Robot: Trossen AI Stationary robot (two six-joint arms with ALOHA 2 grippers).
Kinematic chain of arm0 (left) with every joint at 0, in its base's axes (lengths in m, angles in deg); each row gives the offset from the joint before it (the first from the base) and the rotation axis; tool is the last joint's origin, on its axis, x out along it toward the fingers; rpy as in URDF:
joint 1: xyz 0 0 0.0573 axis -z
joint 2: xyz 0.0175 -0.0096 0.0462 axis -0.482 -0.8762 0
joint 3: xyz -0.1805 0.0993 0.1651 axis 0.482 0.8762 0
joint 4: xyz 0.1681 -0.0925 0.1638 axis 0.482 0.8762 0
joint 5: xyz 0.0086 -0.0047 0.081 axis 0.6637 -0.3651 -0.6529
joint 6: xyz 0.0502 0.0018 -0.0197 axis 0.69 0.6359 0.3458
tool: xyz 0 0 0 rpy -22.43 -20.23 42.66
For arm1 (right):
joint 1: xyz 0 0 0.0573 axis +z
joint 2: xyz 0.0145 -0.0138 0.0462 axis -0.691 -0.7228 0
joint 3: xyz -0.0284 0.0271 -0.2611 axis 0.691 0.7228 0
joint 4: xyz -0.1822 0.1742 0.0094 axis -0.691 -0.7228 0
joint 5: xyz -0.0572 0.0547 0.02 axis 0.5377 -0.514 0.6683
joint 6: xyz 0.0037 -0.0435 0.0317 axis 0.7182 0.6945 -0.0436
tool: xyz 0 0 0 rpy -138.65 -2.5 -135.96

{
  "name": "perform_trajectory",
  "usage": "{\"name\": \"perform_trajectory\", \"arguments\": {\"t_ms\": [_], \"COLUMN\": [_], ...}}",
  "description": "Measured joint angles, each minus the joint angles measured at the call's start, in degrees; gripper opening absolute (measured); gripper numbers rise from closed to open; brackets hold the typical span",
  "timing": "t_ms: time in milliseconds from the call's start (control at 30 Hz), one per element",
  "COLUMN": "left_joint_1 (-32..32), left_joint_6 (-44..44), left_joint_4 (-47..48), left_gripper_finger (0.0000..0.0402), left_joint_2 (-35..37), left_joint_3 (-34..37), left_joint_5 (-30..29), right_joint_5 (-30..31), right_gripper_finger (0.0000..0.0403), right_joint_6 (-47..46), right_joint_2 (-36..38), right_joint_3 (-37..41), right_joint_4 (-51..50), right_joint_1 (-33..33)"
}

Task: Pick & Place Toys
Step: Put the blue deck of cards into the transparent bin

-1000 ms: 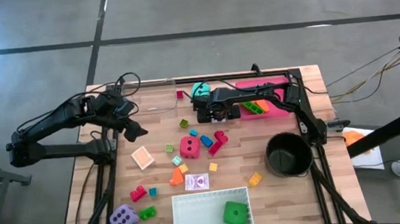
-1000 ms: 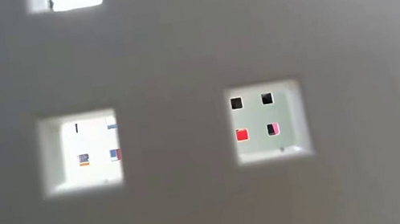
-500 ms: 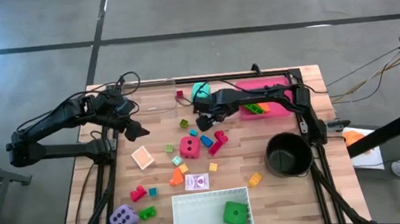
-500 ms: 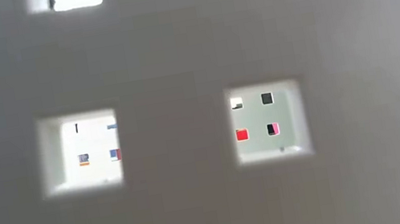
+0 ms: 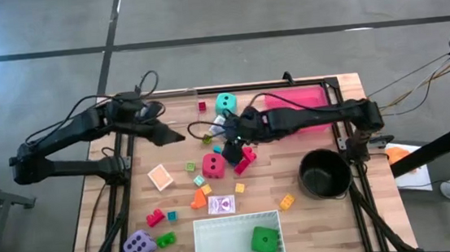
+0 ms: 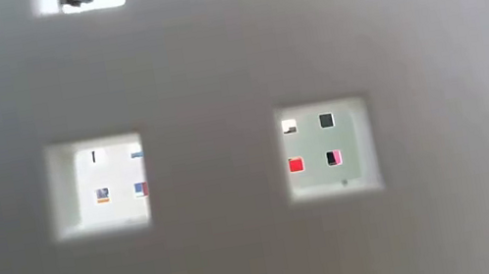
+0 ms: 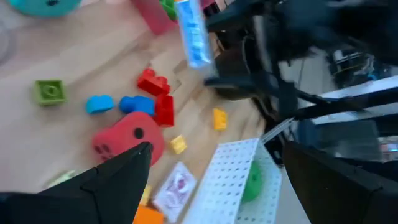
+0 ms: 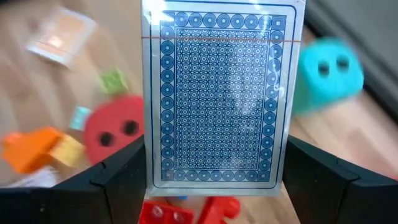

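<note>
My right gripper is over the table's middle, just beyond the red die, and is shut on a blue-backed playing card. The card also shows in the left wrist view. My left gripper is open and empty, a little to the left of the right one, with its fingers wide apart. The teal die rests on the wood at the back. The purple die rests at the near left. The green die lies in the white tray. My right gripper holds the card by its two long edges, near one short end, between its two fingers. The fingers come from the table's right. The card is lifted clear of the table, with its patterned back toward the wrist camera.
Small bright blocks lie scattered around the red die. An orange card and a purple card lie flat. A pink tray stands at the back right and a black pot at the right. The white tray's wall blocks the low view.
My right arm has stretched out from the pink tray, and its gripper has gone a little toward the near left, past the teal die toward the red die. My left gripper has gone toward the table's right, toward the right gripper.
</note>
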Motion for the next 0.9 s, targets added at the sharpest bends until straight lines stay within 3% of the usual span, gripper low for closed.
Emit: {"name": "perform_trajectory", "arguments": {"t_ms": [367, 900], "left_joint_1": [0.0, 0.2], "left_joint_6": [-8.2, -10.4], "left_joint_4": [-17.0, -20.7], "left_gripper_finger": [0.0363, 0.0353], "left_joint_2": [-9.1, -14.2], "left_joint_3": [0.0, 0.0], "left_joint_5": [6.8, 9.0], "right_joint_5": [2.9, 2.7], "right_gripper_finger": [0.0295, 0.0295], "right_joint_6": [0.6, 4.0], "right_joint_2": [2.1, 2.0], "right_joint_3": [0.0, 0.0], "right_joint_4": [3.6, 9.6], "right_joint_1": [5.4, 6.0]}}
